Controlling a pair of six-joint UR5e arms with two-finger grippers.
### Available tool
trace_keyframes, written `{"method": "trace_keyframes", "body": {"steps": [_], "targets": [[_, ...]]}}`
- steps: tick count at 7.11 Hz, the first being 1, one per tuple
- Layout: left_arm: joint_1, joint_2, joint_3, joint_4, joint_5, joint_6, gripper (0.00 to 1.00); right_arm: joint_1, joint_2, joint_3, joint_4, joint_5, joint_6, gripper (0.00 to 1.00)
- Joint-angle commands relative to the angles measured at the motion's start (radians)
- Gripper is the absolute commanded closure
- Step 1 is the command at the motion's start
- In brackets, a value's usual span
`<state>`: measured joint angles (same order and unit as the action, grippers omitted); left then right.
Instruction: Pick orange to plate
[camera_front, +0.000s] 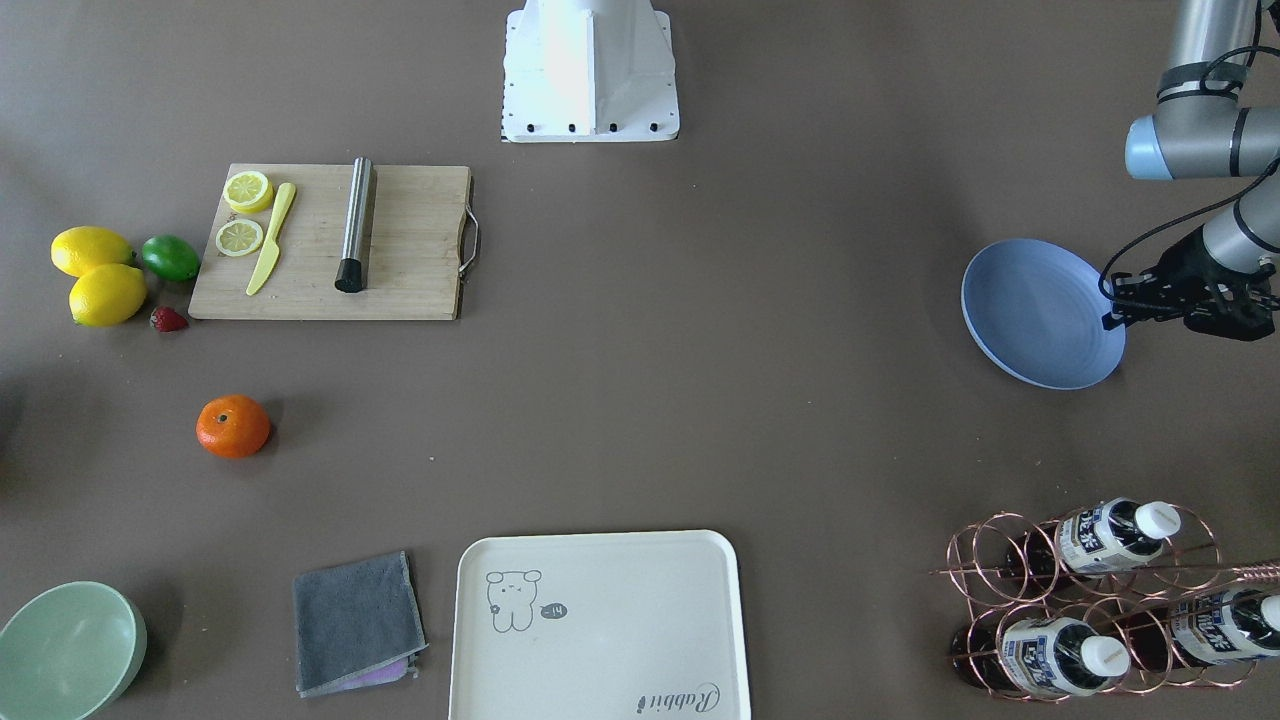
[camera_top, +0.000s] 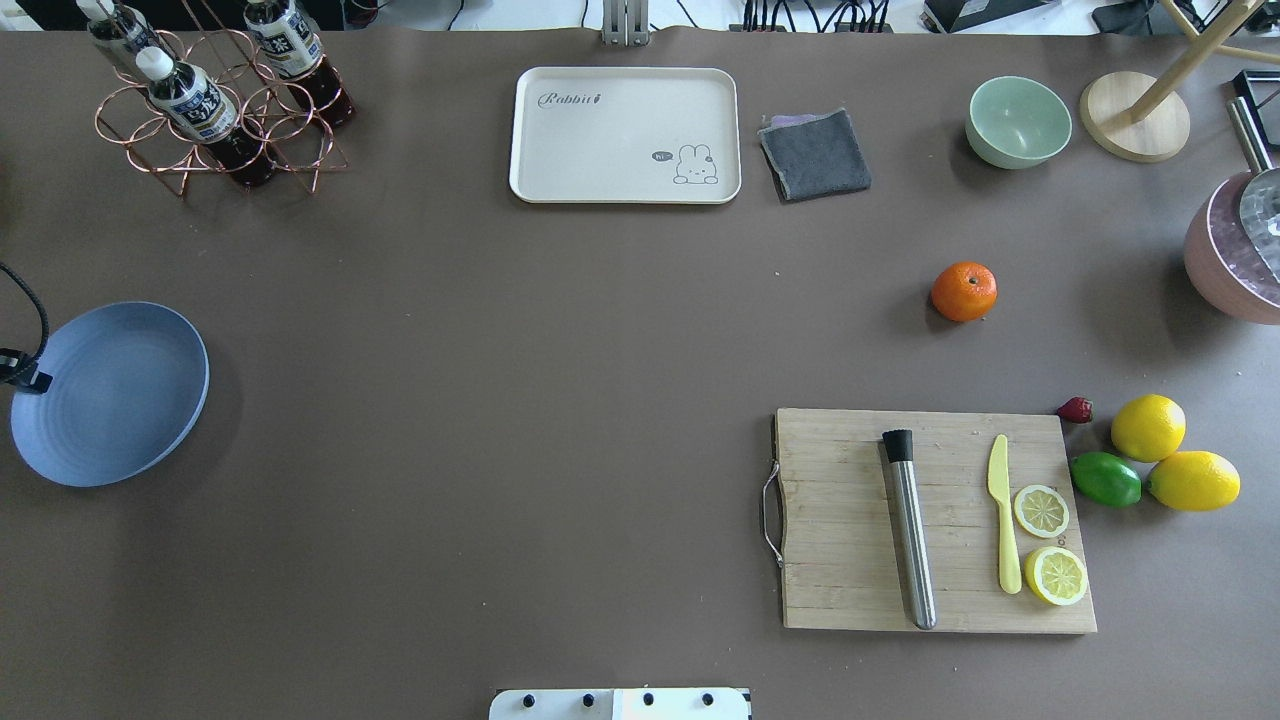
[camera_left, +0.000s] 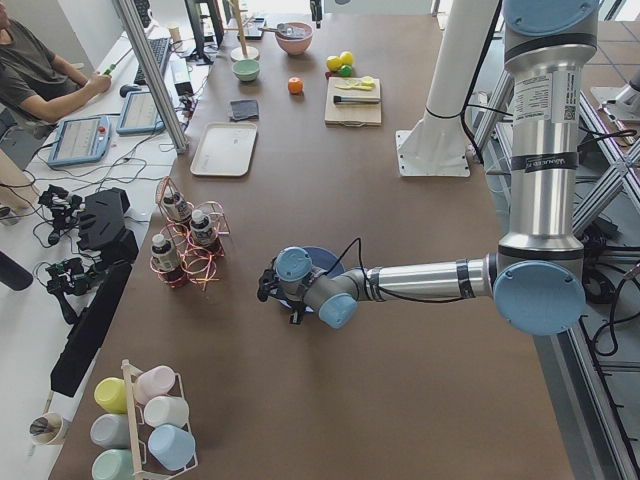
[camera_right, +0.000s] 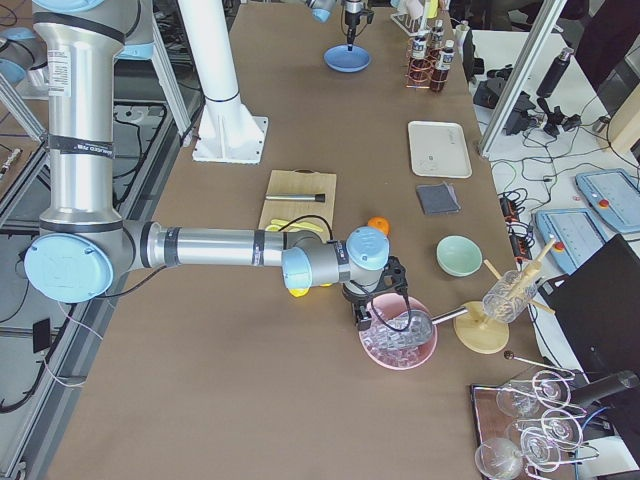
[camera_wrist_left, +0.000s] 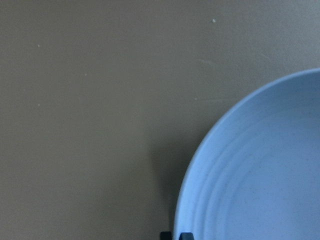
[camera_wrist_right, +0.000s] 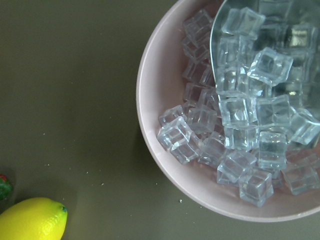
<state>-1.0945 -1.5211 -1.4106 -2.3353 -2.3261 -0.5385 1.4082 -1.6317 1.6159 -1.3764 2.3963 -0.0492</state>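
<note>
The orange (camera_front: 233, 426) (camera_top: 964, 291) rests alone on the brown table, between the cutting board and the grey cloth, far from both grippers. At the table's opposite end sits the blue plate (camera_front: 1040, 312) (camera_top: 110, 395) (camera_wrist_left: 265, 175). My left gripper (camera_front: 1110, 303) (camera_wrist_left: 175, 235) is at the plate's outer rim, its two tips close together with the rim between them, so it looks shut on the plate. My right gripper (camera_right: 372, 312) hangs over a pink bowl of ice near the lemons. It shows only in the side view, but it is open.
A wooden cutting board (camera_top: 860, 520) carries a metal muddler, a yellow knife and lemon slices. Two lemons (camera_top: 1148, 427), a lime (camera_top: 1105, 479) and a strawberry lie beside it. A cream tray (camera_top: 625, 135), grey cloth (camera_top: 815, 153), green bowl (camera_top: 1018, 121), bottle rack (camera_top: 215, 110) and ice bowl (camera_wrist_right: 150, 95) line the edges.
</note>
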Motion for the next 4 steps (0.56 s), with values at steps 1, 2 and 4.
{"method": "trace_keyframes", "body": {"steps": [1,2,4], "targets": [[-0.002,-0.01,-0.074,0.002,-0.113,-0.111,1.0,-0.002,0.018,0.015,0.002,0.053,0.005,0.0],[-0.001,-0.01,-0.162,0.002,-0.125,-0.247,1.0,-0.014,0.045,0.024,0.002,0.055,0.044,0.0],[0.101,-0.024,-0.331,0.005,-0.109,-0.528,1.0,-0.101,0.13,0.029,0.002,0.047,0.203,0.0]]}}
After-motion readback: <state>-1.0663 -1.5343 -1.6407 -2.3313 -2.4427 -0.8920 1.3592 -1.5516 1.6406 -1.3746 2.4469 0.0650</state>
